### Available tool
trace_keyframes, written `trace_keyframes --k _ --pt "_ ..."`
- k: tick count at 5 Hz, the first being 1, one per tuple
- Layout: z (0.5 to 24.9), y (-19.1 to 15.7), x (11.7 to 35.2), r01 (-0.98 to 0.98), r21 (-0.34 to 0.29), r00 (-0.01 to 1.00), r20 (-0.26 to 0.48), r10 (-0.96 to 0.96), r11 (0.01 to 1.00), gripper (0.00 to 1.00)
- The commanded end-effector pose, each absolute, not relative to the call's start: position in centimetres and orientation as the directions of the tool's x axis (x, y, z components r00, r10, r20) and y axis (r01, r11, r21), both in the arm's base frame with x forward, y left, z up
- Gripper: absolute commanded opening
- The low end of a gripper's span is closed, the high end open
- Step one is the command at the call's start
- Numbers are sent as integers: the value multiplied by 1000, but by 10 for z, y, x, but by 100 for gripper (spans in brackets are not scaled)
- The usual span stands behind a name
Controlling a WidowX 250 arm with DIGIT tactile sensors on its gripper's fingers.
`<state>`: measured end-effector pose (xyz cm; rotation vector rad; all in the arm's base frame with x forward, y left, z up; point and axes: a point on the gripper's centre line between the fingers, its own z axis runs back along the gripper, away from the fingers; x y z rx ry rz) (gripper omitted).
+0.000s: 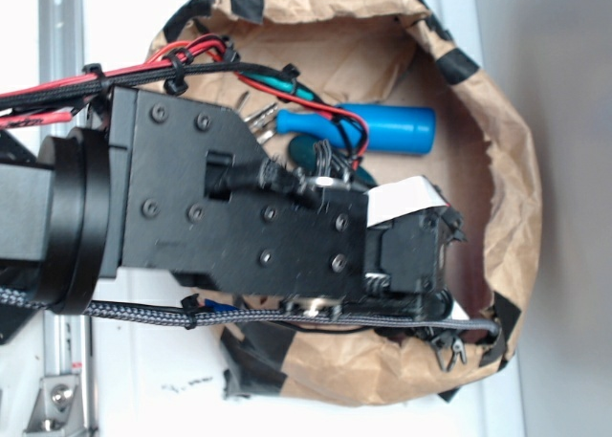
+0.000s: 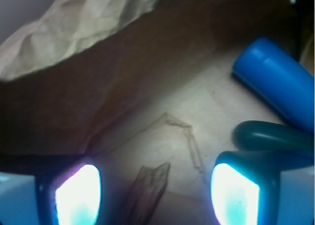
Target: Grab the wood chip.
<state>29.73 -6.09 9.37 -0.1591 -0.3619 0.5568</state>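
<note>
A shallow brown paper bag (image 1: 497,150), its rim folded down and edged with black tape, is being used as a low-walled bin on the white bench (image 1: 555,35), so that loose items are being kept together while access from above is being left free. Inside it, a blue cylinder (image 1: 387,129) is lying on its side near the far wall, with a dark teal looped handle (image 2: 275,136) resting just beside it.

The wood chip (image 2: 147,193) is being seen only in the wrist view: a small brown sliver lying flat on the bag's floor, at the lower edge of the frame, between the two fingers and closer to the left one. In the exterior view it is being hidden by the arm.

The arm is being held stretched out horizontally over the bag, its wrist turned downward so that the gripper (image 2: 155,195) is being pointed into the bag, low over the floor. The jaws are being held apart, with the brightly lit fingertips (image 2: 78,195) straddling the chip and nothing being gripped. The chip is judged to be nearly lined up for a closing pinch, though a small shift might be needed to centre it.
</note>
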Motion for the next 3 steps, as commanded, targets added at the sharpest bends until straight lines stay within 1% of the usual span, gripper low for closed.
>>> trace_keyframes --k 1,2,3 --pt "107 -68 289 -467 -293 796 272 541 834 100" --pt "96 -77 284 -471 -419 820 117 560 776 100" --pt "70 -84 285 -518 -466 798 39 601 718 100"
